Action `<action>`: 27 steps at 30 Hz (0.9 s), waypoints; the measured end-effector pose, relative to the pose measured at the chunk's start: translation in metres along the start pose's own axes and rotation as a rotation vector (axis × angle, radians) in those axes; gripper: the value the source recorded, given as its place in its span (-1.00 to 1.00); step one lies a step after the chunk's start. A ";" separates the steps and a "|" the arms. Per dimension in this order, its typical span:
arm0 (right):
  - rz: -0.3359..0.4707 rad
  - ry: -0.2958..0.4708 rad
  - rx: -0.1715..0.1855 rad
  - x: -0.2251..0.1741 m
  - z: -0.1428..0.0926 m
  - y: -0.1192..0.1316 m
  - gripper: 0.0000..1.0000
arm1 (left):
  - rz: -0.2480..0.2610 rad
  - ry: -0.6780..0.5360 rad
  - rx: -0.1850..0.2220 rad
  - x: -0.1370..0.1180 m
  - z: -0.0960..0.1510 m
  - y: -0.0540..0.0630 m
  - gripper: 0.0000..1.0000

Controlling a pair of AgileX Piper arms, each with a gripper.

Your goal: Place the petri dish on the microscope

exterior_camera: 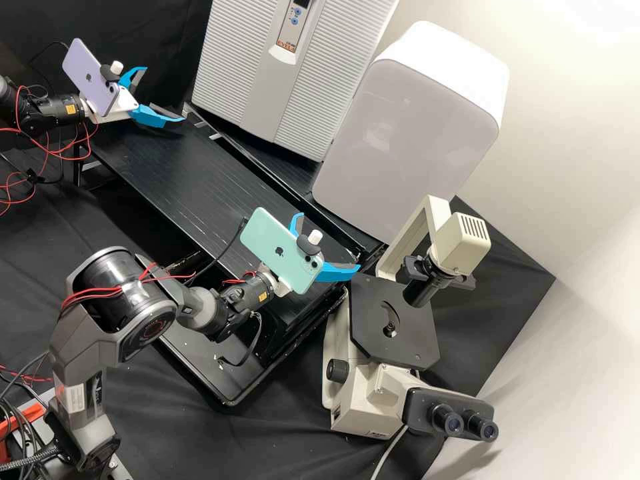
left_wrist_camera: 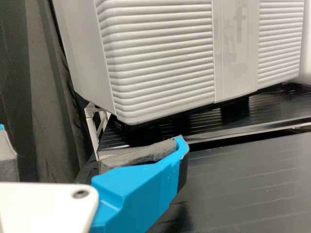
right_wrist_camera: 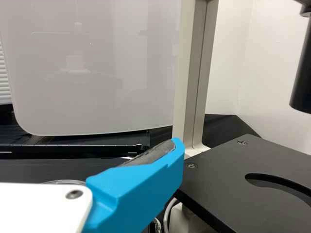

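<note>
Two pale cabinets, one ribbed, one smooth-fronted, rise behind the black bench. Of two arms, the left is cut off by the high view's edge. One microscope has two eyepieces. Two phones, lilac and green, partly hide the left gripper and right gripper, each with two fingers apart. One clear rim, apparently the petri dish's, lies on the bench, mostly hidden by the right gripper's white mount.
</note>
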 end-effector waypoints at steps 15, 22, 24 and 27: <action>0.003 0.011 -0.002 -0.011 0.003 -0.004 1.00 | 0.000 0.000 0.000 0.000 0.000 0.000 1.00; -0.013 0.001 -0.003 -0.023 0.008 -0.010 1.00 | 0.000 0.000 0.000 0.000 0.000 0.000 1.00; -0.012 0.004 -0.003 -0.026 0.009 -0.011 1.00 | 0.000 0.000 0.000 0.000 0.000 0.000 1.00; -0.018 0.013 -0.002 -0.029 0.008 -0.014 1.00 | 0.000 0.000 0.000 0.000 0.000 0.000 1.00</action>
